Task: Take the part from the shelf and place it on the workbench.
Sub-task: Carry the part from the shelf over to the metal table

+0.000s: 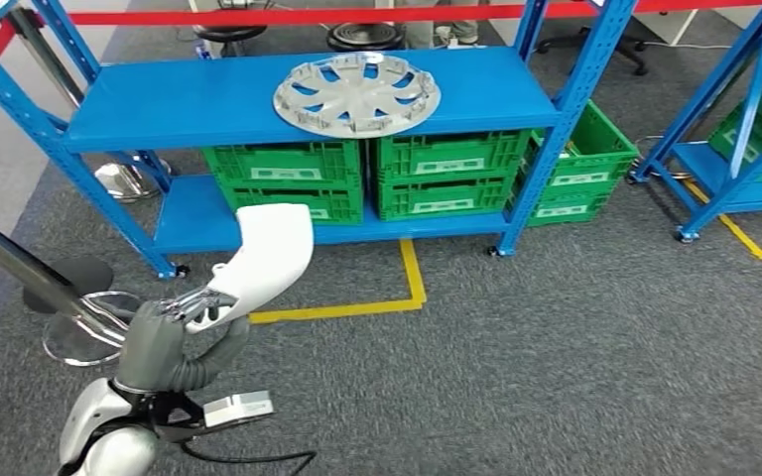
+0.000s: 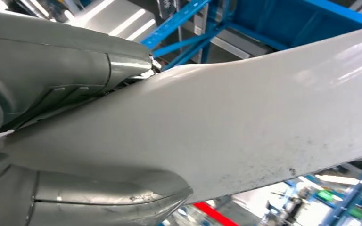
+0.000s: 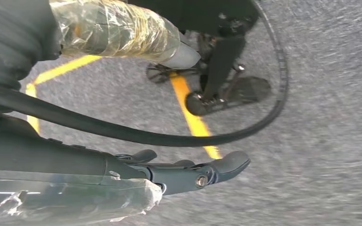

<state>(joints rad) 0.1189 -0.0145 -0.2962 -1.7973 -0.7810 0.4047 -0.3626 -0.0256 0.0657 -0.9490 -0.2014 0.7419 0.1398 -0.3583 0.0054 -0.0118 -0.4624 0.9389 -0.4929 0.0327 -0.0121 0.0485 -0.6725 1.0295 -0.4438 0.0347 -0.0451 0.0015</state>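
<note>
The left hand point(image 1: 187, 309) gripped a white moulded part point(image 1: 268, 256) by its narrow lower end, the fingers point(image 1: 196, 302) closed round it, so that the part rose from the hand and widened toward its upper end, out in front of the blue shelf point(image 1: 208, 99) and above the grey carpet point(image 1: 575, 357). In the left wrist view the same white part point(image 2: 245, 122) ran across the frame, smooth and faintly speckled with dark marks near one edge, clamped between the thick grey thumb point(image 2: 66, 61) on one side and another grey finger point(image 2: 103, 197) on the other. A silver wheel cover point(image 1: 357, 94) lay flat on the top board of the shelf, well apart from the held part. Green plastic crates point(image 1: 367, 174) stood side by side on the lower board, and another green crate point(image 1: 580, 164) sat on the floor just beside the shelf's right post. Yellow floor tape point(image 1: 412, 278) marked a corner on the carpet in front of the shelf. The right hand point(image 3: 202, 172) hung over the carpet with its dark fingers point(image 3: 231, 162) stretched out straight and nothing in them; yellow tape lines point(image 3: 193, 117) crossed the floor beneath it.
</note>
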